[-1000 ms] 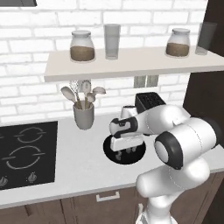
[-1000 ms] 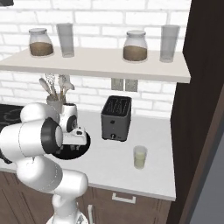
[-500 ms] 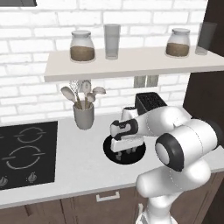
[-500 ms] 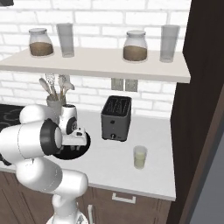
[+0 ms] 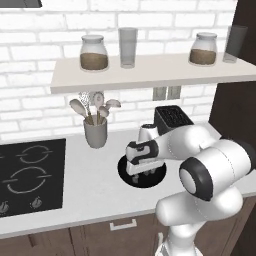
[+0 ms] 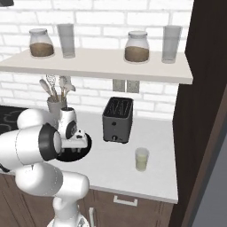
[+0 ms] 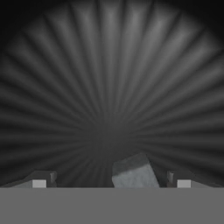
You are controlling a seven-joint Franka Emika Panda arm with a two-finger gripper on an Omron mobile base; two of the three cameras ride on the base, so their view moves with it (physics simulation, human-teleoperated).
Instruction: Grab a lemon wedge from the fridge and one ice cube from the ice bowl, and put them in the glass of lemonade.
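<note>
Hanging straight down into the ice bowl [image 5: 126, 176], the gripper [image 5: 142, 174] had its jaws spread wide with nothing clamped in them. From the hand view the ribbed black inside of the ice bowl [image 7: 109, 87] took up pretty much everything, and the ice cube [image 7: 134, 173] sat at about 6 o'clock, a pale grey block between the two fingertips [image 7: 41, 180] but touching neither as far as I could tell.

In the right base view the glass of lemonade [image 6: 141, 159] stood alone on the pale tabletop [image 6: 115, 164], well apart from the bowl at roughly its 3 o'clock, near the front edge. The ice bowl [image 6: 84, 148] itself was mostly hidden behind the arm there.

Further back, the black toaster [image 6: 117, 119] sat at about 12 o'clock from the glass, and a grey utensil cup [image 5: 95, 132] full of spoons stood at roughly 10 o'clock from the bowl, near the brick wall. The black cooktop [image 5: 27, 175] was off at 9 o'clock.

Above it all a shelf [image 5: 150, 70] carried two jars of brown stuff [image 5: 94, 52] and two tall grey glasses [image 5: 128, 47].
</note>
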